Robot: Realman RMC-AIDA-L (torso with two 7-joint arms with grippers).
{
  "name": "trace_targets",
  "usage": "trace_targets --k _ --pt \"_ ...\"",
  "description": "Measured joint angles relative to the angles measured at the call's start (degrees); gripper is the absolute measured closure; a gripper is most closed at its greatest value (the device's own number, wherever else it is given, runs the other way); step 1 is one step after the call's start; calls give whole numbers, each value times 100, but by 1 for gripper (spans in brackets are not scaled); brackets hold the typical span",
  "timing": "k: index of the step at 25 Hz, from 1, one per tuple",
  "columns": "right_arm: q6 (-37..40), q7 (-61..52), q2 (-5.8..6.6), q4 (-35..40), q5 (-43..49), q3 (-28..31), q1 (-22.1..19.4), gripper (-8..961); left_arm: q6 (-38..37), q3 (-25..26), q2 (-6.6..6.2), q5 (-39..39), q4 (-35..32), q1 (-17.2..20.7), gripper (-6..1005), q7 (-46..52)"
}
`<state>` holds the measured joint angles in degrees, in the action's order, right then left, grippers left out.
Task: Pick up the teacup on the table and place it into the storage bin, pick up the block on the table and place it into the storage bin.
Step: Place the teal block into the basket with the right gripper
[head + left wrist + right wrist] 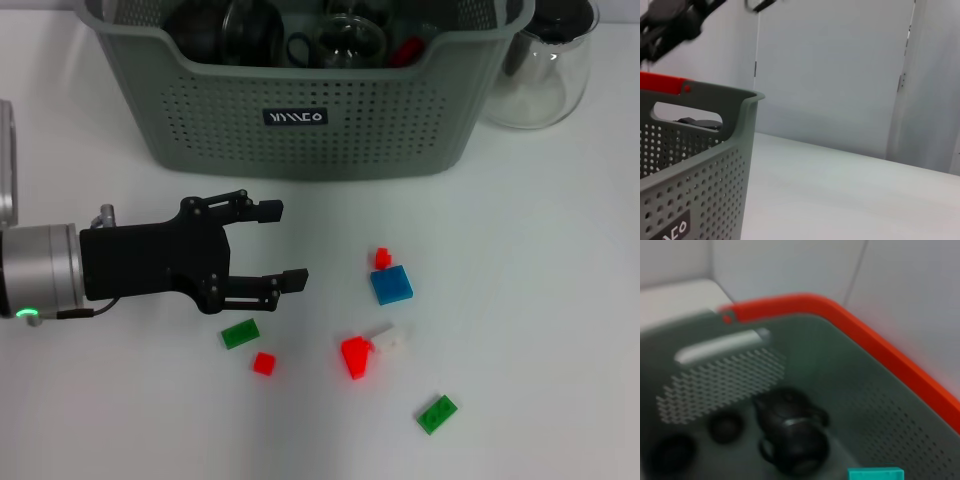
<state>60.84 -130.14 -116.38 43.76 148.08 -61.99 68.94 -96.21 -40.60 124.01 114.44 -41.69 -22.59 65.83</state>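
The storage bin [300, 110] stands at the counter's [540, 250] far edge, dark teaware seemingly inside already; the left gripper [275, 245] hovers wide open and empty before it. The small green block [239, 333] lies nearest, so lower squarely over it; the right gripper seems above the bin, its state untellable.

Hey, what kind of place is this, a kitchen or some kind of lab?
Probably a lab or robot test bench, not a kitchen: a plain white table with toy blocks scattered on it, a storage bin of dark teaware, and the left hand open over the table.
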Motion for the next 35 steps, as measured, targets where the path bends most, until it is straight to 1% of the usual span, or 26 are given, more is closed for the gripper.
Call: trace_targets --k 6,10,12,14,23,28,35 --pt "-1446 2 -215 -1009 444 -330 230 478 8 0 0 -1 4 0 144 0" --pt "-2331 -51 -338 -1384 742 -503 251 473 17 0 0 -1 4 3 144 0" --pt "-2614 -68 -375 -1487 895 -519 249 470 13 0 0 -1 4 11 144 0" --pt "-2797 -72 -383 -1574 978 -526 243 468 11 0 0 -1 4 18 144 0" --pt "-2943 -76 -355 -1632 1119 -533 162 456 1 0 5 -1 -2 51 144 0" --pt "-2952 -78 -376 -1621 1412 -537 140 450 -3 0 9 -1 -6 61 144 10" --pt "-2803 -81 -377 -1568 1450 -541 94 441 -4 0 9 -1 -4 71 144 14"
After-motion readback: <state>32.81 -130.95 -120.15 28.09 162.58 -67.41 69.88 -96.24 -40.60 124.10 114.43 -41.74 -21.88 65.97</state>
